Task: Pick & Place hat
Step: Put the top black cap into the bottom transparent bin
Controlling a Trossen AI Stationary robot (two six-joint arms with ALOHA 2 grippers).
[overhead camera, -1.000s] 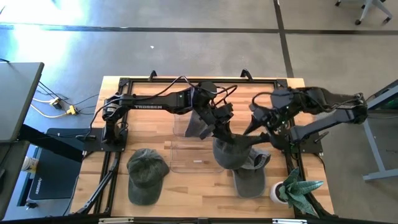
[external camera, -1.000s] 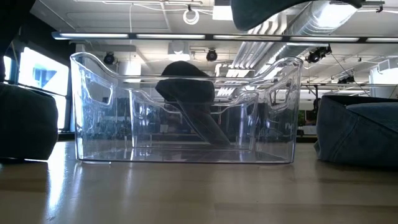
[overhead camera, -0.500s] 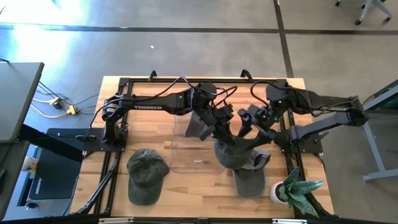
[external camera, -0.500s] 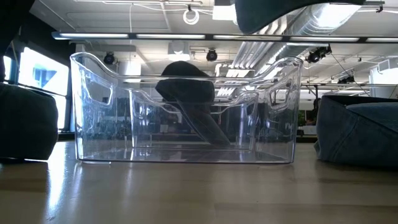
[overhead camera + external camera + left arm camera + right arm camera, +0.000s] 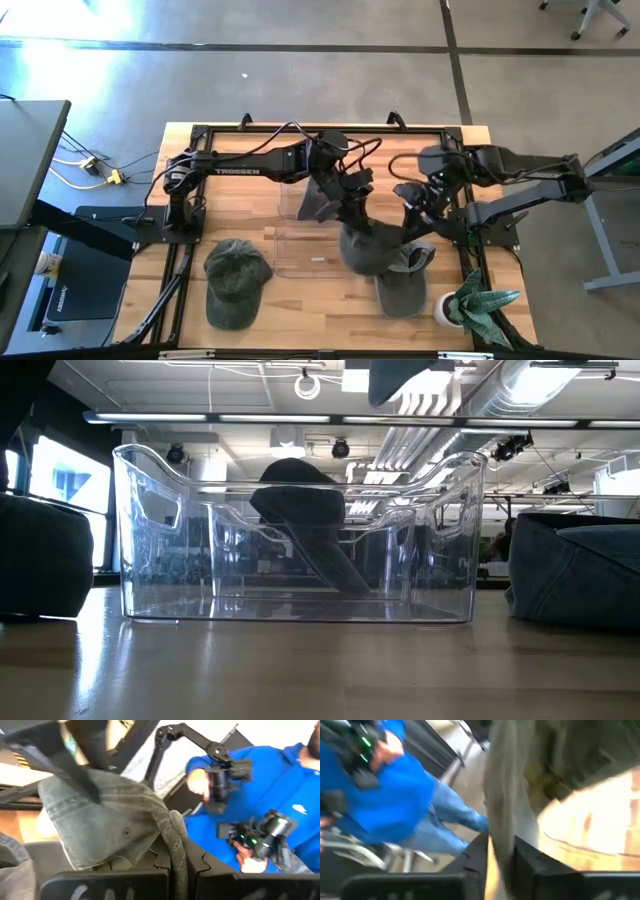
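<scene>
Right now both grippers are pinching the same gray hat (image 5: 368, 247), held up over the right end of the clear bin (image 5: 300, 262). Left gripper (image 5: 352, 212) is clamped on a fold of its crown, right gripper (image 5: 412, 222) on the opposite edge. Risks: arms pulling apart could tear fabric or slip it; an uneven release could drop it onto the blue cap (image 5: 402, 290) outside the bin.

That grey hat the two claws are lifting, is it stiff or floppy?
Probably floppy: the grey hat sags in a bunched lump between the left claw and right claw. Its edge folds limply in the left wrist view, so it likely weighs little and would not roll.
</scene>
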